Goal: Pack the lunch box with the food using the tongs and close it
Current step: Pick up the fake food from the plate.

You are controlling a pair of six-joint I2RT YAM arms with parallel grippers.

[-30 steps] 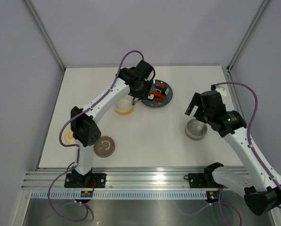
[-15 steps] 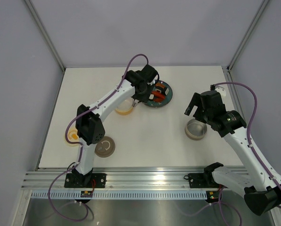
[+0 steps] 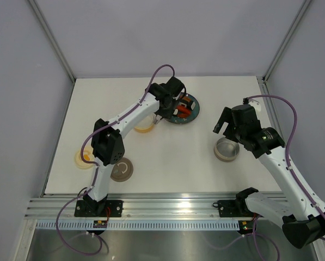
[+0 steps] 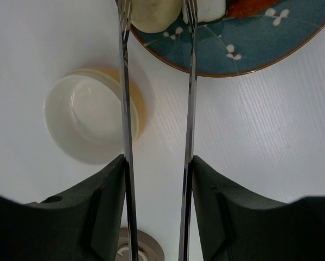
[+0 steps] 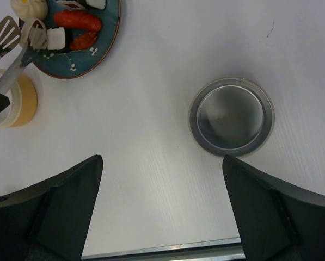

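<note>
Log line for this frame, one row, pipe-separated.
left gripper: shut on tongs | tongs: tips at teal plate rim, by cream bun | right gripper: open, over empty metal tin

left arm (image 3: 130, 112) with tongs (image 4: 192, 109) and cream cup (image 3: 143, 128) block plate's (image 3: 184, 122) left; wide gap toward steel bowl (image 3: 226, 149).

You have no word, number or brand to read here: the only marks are white blossom sprigs on the teal plate (image 4: 271, 43), an orange figure on the round yellow lid and a pale curl, too small to make out, on the round brown lid (image 3: 121, 169).
</note>
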